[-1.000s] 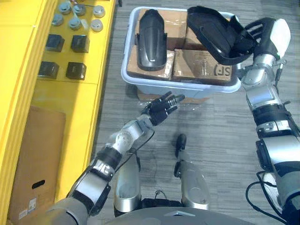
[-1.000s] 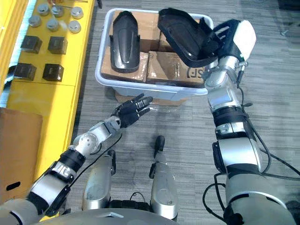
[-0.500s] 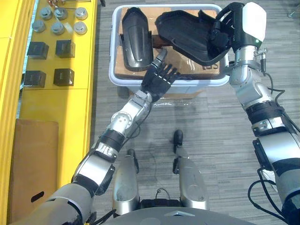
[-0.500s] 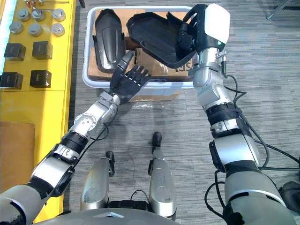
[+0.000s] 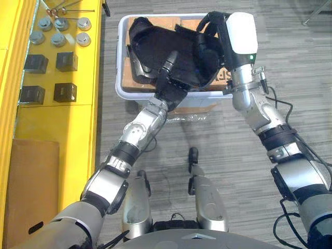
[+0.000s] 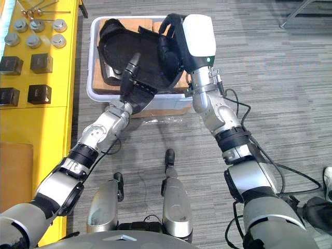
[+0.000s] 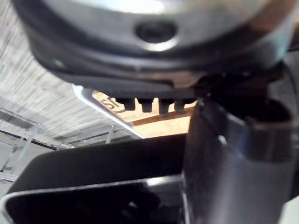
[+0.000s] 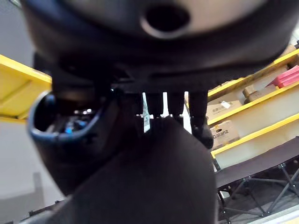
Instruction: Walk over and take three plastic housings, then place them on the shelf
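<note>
Plastic housing (image 5: 155, 44) looks light, stiff and slick. Right hand (image 5: 220, 41) clenches its rim; left hand (image 5: 174, 88) sits at the near edge, grip untellable. Rims likely hold best.

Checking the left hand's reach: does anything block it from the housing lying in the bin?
Yes. The held housing in the right hand hangs over the bin, covering most of the lying housing beyond the left hand.

1. Housing (image 5: 155, 49): black plastic, smooth, with a dull sheen.
2. Bin (image 5: 121, 87): pale, slightly glossy plastic.
3. Boxes (image 5: 161, 23) inside it: matt brown cardboard.
4. Shelf (image 5: 46, 119), left: smooth yellow paint.
5. Floor (image 5: 290, 62): rough grey carpet.
</note>
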